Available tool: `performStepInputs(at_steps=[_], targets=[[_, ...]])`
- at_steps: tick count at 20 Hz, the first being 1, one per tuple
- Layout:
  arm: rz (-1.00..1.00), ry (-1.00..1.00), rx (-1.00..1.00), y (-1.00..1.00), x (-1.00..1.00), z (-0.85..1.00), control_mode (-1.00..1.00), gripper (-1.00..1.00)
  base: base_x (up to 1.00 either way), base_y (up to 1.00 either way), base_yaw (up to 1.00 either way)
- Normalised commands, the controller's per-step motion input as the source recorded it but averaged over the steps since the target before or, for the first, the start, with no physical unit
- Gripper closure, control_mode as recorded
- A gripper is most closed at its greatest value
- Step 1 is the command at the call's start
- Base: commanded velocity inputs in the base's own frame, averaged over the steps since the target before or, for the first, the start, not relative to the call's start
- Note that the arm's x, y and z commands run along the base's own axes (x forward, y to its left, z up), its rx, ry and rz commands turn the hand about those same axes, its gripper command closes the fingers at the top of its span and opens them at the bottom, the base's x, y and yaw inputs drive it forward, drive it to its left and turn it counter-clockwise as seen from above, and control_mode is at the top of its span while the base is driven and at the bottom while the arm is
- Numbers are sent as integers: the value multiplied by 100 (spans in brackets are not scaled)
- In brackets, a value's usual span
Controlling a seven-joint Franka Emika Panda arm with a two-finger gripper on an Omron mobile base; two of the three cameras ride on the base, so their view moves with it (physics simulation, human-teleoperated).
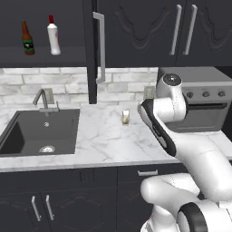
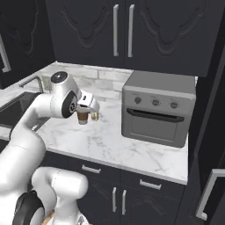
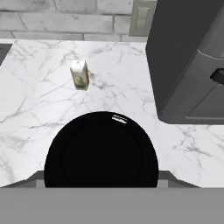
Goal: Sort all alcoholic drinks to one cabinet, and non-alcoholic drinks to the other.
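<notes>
I see my pincer (image 2: pixel 85 115) clenched around the coffee cup (image 3: pixel 101 150), with the carton (image 3: pixel 79 74) standing well beyond it.

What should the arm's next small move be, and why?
Probably carry the coffee cup up towards the shelf. Its black lid sits right under the hand, it is already gripped, and the brown bottle and white bottle already stand shelved.

flat, even rendered light with faint soft shadows, no glare; dark cabinets lose detail, and all views look slightly soft.
</notes>
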Motion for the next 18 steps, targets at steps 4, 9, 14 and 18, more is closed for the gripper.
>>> performStepInputs(at_steps=[4,9,14,18], targets=[[0,0,0,0,-83,14,-100,100,0,0,0],[0,0,0,-4,-75,19,-100,100,0,0,0],[0,0,0,-4,-47,19,100,100,-12,-3,0],[0,0,0,0,0,0,100,100,-79,-7,0]])
